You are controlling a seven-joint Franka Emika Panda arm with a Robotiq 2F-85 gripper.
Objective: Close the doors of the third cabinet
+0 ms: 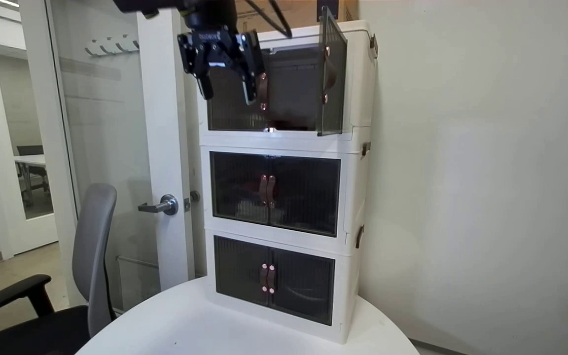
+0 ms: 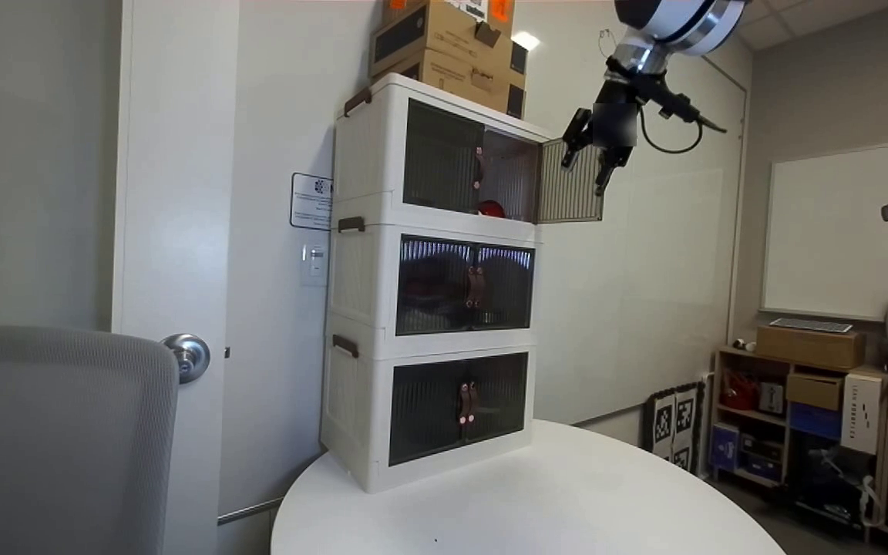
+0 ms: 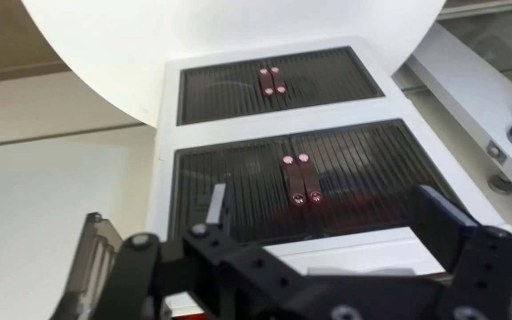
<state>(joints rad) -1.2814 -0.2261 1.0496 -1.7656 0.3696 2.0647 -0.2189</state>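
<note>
3rd cabinet (image 2: 367,150) white; its 2 doors (image 2: 442,158) smoky, ribbed. Handles (image 1: 263,91) red-brown, studs (image 1: 263,106) coppery. Tool (image 1: 228,96) black. Worktop (image 2: 567,501) white. Chair back (image 2: 58,432) grey. Boxes (image 2: 452,35) tan, orange patches (image 2: 500,9).

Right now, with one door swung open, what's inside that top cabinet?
In an exterior view, a rounded red thing shows low in the open half of the top cabinet; I can't tell what it is. The closed door is too dark to see through, hiding anything behind it.

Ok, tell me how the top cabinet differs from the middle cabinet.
The top cabinet has one door standing open; the middle cabinet has both doors shut. The top cabinet bares a red object; the middle cabinet shows its inside only dimly. Both are white-framed with dark double doors.
</note>
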